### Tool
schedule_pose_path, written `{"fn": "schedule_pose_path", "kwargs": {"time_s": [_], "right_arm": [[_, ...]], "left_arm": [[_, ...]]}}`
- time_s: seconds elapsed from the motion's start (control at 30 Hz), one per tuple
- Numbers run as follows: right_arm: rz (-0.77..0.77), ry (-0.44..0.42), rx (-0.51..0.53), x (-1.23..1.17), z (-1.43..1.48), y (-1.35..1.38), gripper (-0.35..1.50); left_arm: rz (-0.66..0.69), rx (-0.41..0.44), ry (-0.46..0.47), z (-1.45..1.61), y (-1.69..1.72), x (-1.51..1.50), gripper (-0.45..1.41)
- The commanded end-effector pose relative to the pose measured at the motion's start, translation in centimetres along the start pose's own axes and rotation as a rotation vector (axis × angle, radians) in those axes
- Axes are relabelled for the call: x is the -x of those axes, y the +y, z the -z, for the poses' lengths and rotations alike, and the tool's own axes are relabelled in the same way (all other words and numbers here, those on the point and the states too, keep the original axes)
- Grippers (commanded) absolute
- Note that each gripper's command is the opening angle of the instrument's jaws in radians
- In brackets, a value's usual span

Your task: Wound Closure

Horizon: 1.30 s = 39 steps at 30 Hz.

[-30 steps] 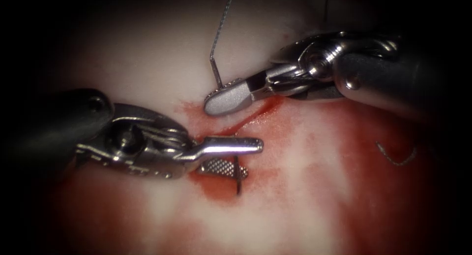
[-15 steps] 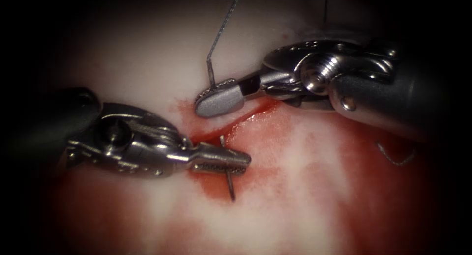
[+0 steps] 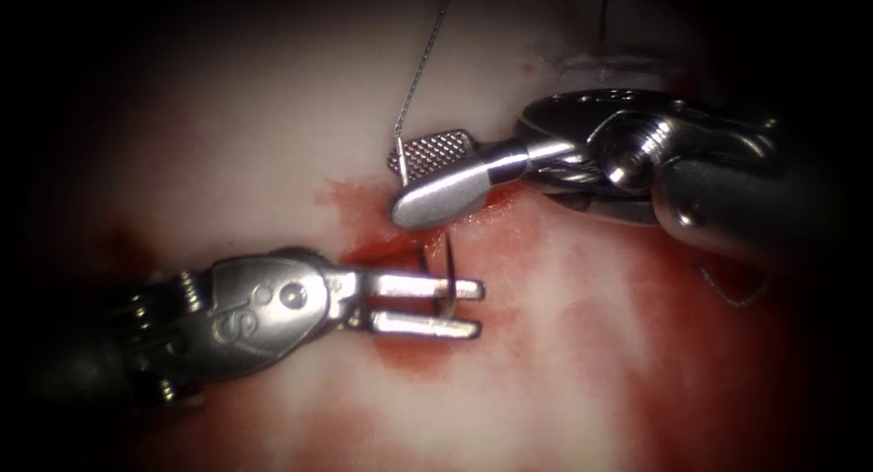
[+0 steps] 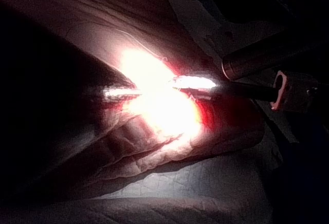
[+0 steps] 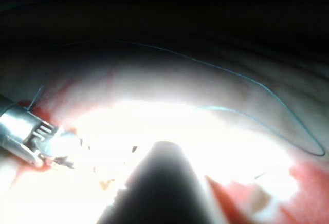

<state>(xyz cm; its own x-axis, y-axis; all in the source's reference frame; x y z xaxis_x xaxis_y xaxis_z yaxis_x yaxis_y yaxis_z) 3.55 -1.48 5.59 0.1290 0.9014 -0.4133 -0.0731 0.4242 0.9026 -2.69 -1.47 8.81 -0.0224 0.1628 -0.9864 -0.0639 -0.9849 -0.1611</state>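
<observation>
Now: both tools sit close to the cut in the tissue.
Cut: a short dark red line that slants up to the right, between the two tool tips.
Left tool: it comes in from the left and lies flat, just below the cut.
Left tool's hold: the needle crosses its tip, but I cannot tell if it is pinching the needle or not.
Right tool: it comes in from the right, and its tip is just above the cut.
Right tool's hold: its two jaws are spread apart, one showing its bumpy inside face, and they hold nothing.
Needle: it is in the tissue. Its back end sticks up on the upper left side of the cut, right beside the bumpy jaw. A thin curved part rises from the tissue at the cut and bends over to the left tool on the lower right side.
Thread: it runs up and away from the needle's back end, above the cut. The right wrist view shows thread lying in a long loop on the tissue.
Red fluid: it is spread over the tissue around and below the cut.
Cut end of thread: a small curl lies on the tissue, well to the right of the cut.
</observation>
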Motion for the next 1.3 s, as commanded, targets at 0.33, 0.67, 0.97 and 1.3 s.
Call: {"fn": "schedule_pose_path", "kwargs": {"time_s": [0.33, 0.67, 0.97, 1.3], "right_arm": [[-0.017, 0.060, 0.059, -0.50, 0.23, -0.14, 1.23], [0.006, 0.068, 0.072, -0.71, 0.38, -0.22, 1.11], [0.009, 0.069, 0.073, -0.70, 0.35, -0.26, 1.04], [0.010, 0.065, 0.068, -0.68, 0.29, -0.28, 1.01]], "left_arm": [[0.343, -0.045, 0.043, -0.08, 0.04, -0.27, -0.45], [0.319, -0.027, 0.048, -0.01, 0.02, -0.35, -0.45], [0.360, -0.032, 0.083, 0.10, -0.08, -0.65, -0.45], [0.504, -0.024, 0.120, 0.15, -0.10, -0.90, -0.45]]}}
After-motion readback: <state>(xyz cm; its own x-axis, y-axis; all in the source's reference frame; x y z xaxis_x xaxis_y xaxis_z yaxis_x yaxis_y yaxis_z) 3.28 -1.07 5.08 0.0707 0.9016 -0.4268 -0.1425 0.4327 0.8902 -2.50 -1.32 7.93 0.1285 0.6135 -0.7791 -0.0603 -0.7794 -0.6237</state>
